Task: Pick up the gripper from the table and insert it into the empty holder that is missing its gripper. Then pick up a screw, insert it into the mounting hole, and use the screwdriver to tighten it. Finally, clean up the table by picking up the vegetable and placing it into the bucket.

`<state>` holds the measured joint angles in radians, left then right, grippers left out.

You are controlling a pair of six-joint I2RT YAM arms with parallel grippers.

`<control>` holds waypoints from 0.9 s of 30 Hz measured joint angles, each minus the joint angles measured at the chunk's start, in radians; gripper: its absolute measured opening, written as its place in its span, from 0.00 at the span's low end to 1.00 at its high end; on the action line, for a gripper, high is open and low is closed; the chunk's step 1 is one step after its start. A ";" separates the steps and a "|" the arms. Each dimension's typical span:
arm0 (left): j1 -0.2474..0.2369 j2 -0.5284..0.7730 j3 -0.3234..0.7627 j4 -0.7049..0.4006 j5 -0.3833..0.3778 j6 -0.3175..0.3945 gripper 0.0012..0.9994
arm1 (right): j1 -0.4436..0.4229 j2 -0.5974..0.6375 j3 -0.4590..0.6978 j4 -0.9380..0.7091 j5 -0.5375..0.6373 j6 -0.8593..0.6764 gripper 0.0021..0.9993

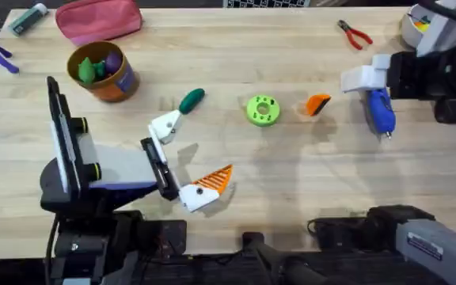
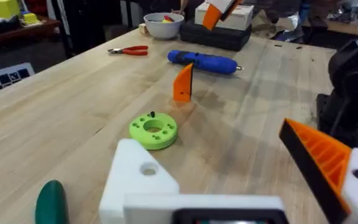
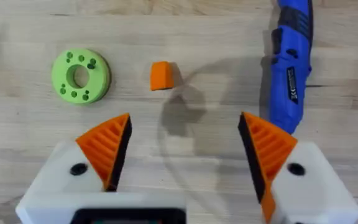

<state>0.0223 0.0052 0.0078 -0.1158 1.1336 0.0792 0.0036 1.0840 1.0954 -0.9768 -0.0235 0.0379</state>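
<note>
The small orange piece lies on the table between a green disc (image 1: 262, 110) and the blue screwdriver (image 1: 381, 111) (image 3: 291, 62). My right gripper (image 3: 185, 121) (image 1: 359, 79) hovers open above the table beside it, both fingers bearing orange pads. My left gripper (image 1: 187, 157) (image 2: 207, 140) is open and empty. One of its fingers is the bare white holder (image 1: 167, 125) (image 2: 138, 180) with its mounting hole (image 2: 148, 168); the other carries an orange pad. The dark-green vegetable (image 1: 191, 100) (image 2: 51, 202) lies just past the holder. The bucket (image 1: 101, 71) stands at the far left.
The green disc (image 2: 153, 129) (image 3: 80, 76) has a small dark screw-like piece on its rim. Red pliers (image 1: 355, 34) lie at the far right, a pink pouch (image 1: 99, 20) behind the bucket. A white bowl (image 2: 163, 25) stands beyond the pliers. The bucket holds green and purple items.
</note>
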 joint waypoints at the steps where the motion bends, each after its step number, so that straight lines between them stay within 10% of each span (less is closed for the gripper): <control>1: 0.000 0.000 0.000 0.000 0.000 0.000 0.99 | 0.000 0.000 0.000 0.000 0.000 0.000 0.99; 27: 0.000 0.000 0.000 0.000 0.000 0.000 0.99 | 0.153 0.500 0.335 -0.195 0.085 -0.123 0.99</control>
<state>0.0223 0.0051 0.0078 -0.1158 1.1336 0.0792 0.1570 1.5838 1.4300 -1.1721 0.0620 -0.0846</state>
